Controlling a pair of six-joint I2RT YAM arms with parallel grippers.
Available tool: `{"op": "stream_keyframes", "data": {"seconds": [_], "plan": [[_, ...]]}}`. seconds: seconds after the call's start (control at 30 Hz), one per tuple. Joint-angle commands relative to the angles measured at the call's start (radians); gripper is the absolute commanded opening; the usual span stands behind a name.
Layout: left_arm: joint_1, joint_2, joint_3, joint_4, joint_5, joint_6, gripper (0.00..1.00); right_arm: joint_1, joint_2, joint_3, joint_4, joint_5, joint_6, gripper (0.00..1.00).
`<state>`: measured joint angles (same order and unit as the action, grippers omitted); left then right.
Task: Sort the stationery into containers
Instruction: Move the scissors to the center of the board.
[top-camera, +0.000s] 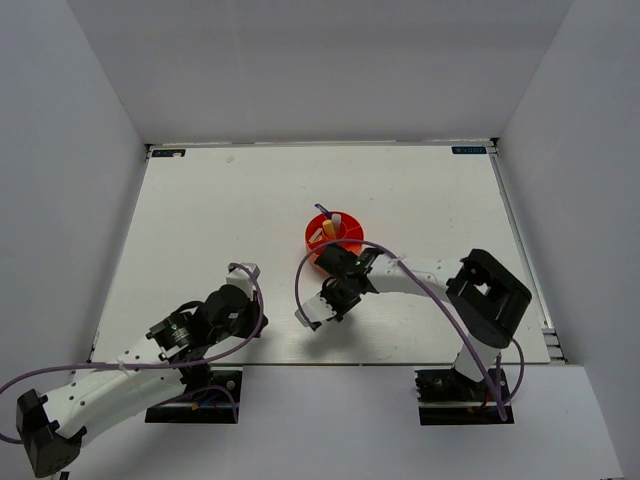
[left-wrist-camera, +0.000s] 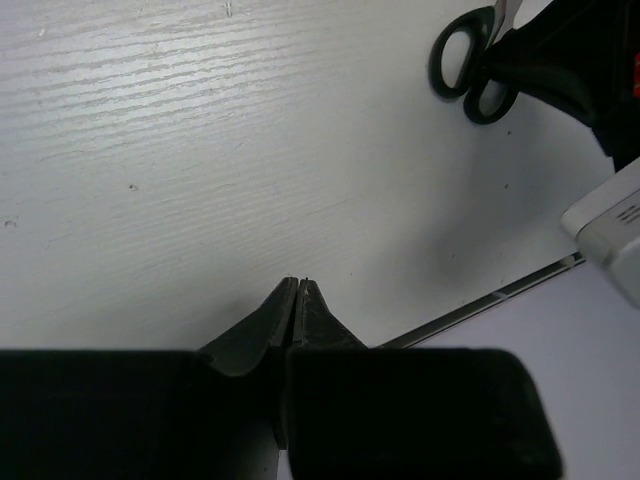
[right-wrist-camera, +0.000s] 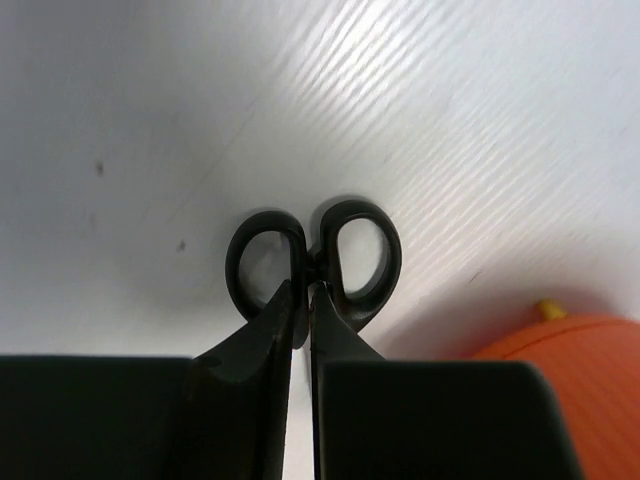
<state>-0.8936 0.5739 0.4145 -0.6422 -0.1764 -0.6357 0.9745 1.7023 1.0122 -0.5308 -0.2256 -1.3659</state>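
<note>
Right gripper: jaws closed on the scissors at the junction of the two black handle loops, which project beyond the fingertips. The scissors are over the desk, just beside the orange tub. Several items stand in the tub. Left gripper: jaws closed, empty, near the desk's front edge.
</note>
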Motion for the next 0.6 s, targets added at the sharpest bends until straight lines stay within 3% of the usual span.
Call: {"op": "stream_keyframes", "data": {"seconds": [0.0,0.2,0.23,0.27,0.37,0.57], "plan": [[-0.004,-0.029,-0.002,-0.022,-0.028,-0.001,0.16,0.056,0.060,0.028,0.020,-0.029,0.085,0.04],[-0.004,-0.014,-0.005,-0.002,-0.029,-0.004,0.16,0.171,0.097,0.133,0.028,-0.008,0.195,0.05],[-0.005,-0.008,-0.002,0.010,-0.029,0.002,0.17,0.179,0.106,0.143,0.023,-0.004,0.224,0.07],[-0.005,-0.003,0.000,0.025,-0.029,0.005,0.17,0.200,0.112,0.161,0.015,0.003,0.234,0.19],[-0.004,0.062,0.012,0.072,-0.026,0.016,0.18,0.225,0.092,0.198,-0.026,0.006,0.266,0.39],[-0.004,0.170,0.049,0.130,-0.014,0.033,0.20,0.237,-0.055,0.172,-0.081,0.037,0.292,0.44]]}}
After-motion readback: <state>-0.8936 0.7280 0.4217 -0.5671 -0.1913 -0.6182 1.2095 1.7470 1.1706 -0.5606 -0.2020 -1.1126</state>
